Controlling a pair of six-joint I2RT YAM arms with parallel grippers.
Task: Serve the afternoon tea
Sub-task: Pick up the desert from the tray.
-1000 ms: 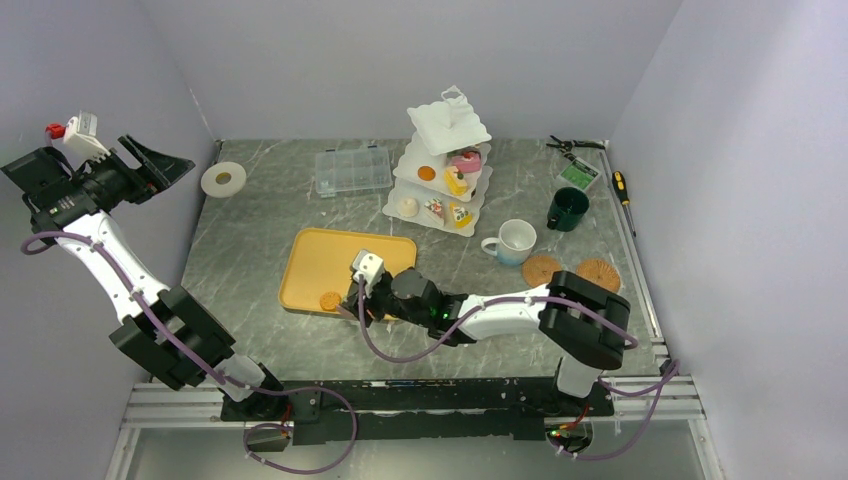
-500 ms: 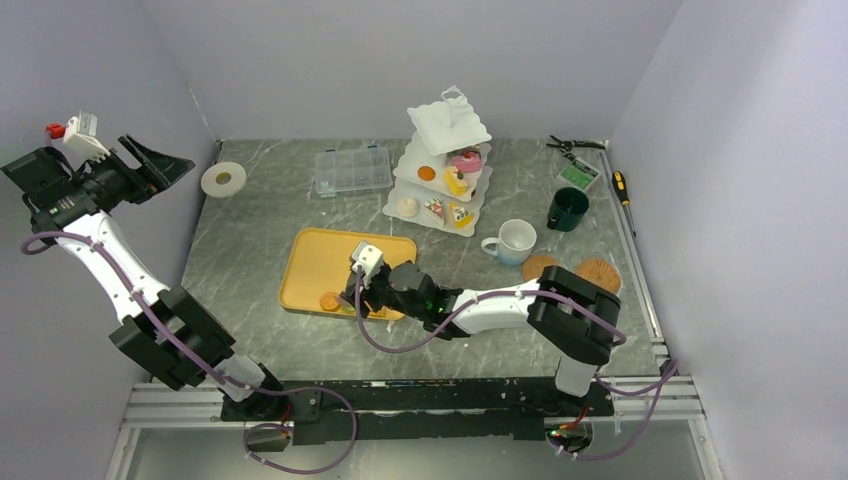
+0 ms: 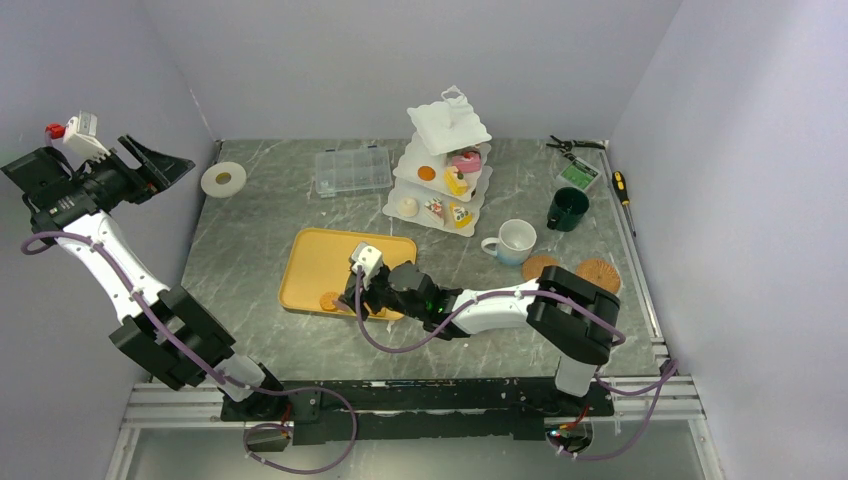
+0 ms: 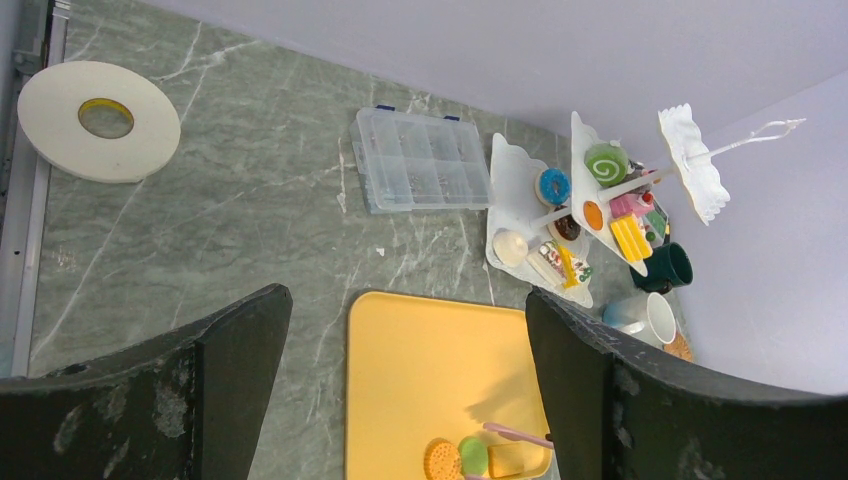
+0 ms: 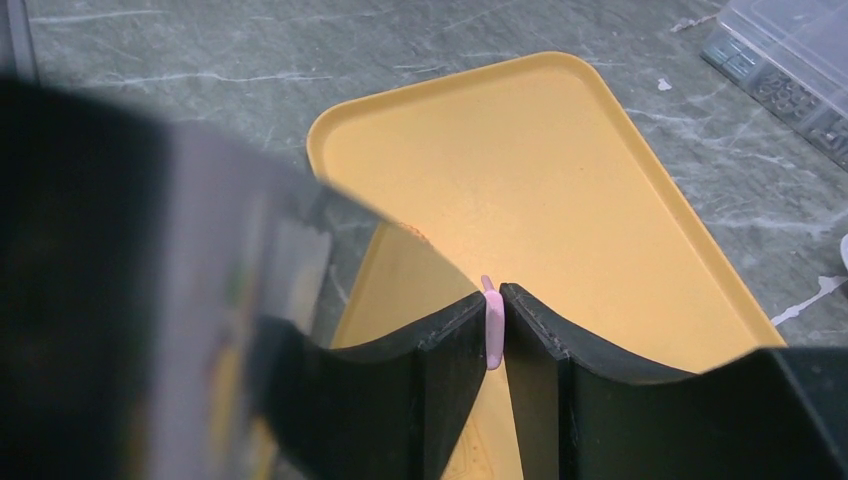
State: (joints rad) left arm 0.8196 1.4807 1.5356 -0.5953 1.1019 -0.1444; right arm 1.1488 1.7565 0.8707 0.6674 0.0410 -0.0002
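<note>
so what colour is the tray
The tray is yellow-orange, plain with no pattern; it shows best in the right wrist view.

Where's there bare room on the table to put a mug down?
Bare marble lies between the tape roll and the yellow tray; the tray's far half is free too. Crowded: around the stand, white mug and coasters.

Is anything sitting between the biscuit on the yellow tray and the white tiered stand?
Nothing sitting there. Between the biscuit and the stand lie bare tray and tabletop, with the right gripper above the tray; the clear box sits left of that line, the white mug right. The right fingers hold pink tongs near the biscuit.
</note>
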